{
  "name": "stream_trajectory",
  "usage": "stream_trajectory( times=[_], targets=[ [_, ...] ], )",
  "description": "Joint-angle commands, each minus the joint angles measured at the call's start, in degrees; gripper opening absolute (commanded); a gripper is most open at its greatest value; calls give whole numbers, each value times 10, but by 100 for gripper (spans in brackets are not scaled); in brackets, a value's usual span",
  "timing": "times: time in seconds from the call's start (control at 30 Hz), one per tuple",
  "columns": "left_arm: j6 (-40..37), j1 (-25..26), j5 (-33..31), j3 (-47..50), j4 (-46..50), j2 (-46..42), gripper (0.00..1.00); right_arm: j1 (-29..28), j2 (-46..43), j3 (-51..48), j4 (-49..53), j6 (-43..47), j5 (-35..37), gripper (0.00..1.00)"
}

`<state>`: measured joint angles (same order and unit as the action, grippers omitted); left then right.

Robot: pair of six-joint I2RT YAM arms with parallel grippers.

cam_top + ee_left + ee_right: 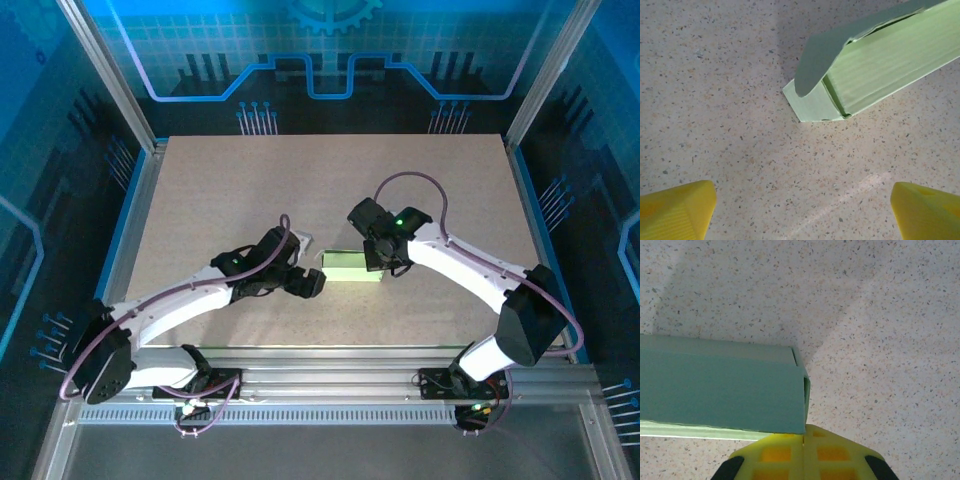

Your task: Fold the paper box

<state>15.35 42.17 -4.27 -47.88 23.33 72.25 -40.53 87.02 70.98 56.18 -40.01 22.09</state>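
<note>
A slim, pale lime-green card box (352, 266) is held above the speckled tabletop (250, 180). The left fingers (312, 283) stand wide apart, holding nothing, with the box's loose-flapped end just ahead of them. The right fingers (805, 437) are pressed shut on the card at the box's other end.

- The paper box (352, 267) is a slim rectangular box of pale lime-green card, plain and unmarked.
- It is held up over the speckled desk (230, 190), near the middle, its length running left to right.
- Its left end is unclosed: a rounded flap (817, 55) juts out above the opening, and a lower flap (812, 106) sticks out above the desk.
</note>
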Motion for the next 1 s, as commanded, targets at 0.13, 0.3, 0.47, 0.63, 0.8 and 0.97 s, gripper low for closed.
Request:
stream_trajectory(
  times=[0.13,0.3,0.47,0.63,0.8,0.97],
  targets=[
    [-1,-14,-13,-89,75,27,61,18,16,36,37,9,-36,0],
    [-4,-14,16,-144,96,67,55,20,21,42,45,10,-41,0],
    [-22,-14,10,-182,111,109,47,20,19,42,45,9,-44,0],
    [-50,-15,-14,-211,129,140,43,21,14,42,47,10,-43,0],
    [-65,-14,-27,-231,141,174,38,21,15,46,48,11,-45,0],
    [-68,-15,-30,-247,141,195,27,22,15,49,49,13,-44,0]
  ],
)
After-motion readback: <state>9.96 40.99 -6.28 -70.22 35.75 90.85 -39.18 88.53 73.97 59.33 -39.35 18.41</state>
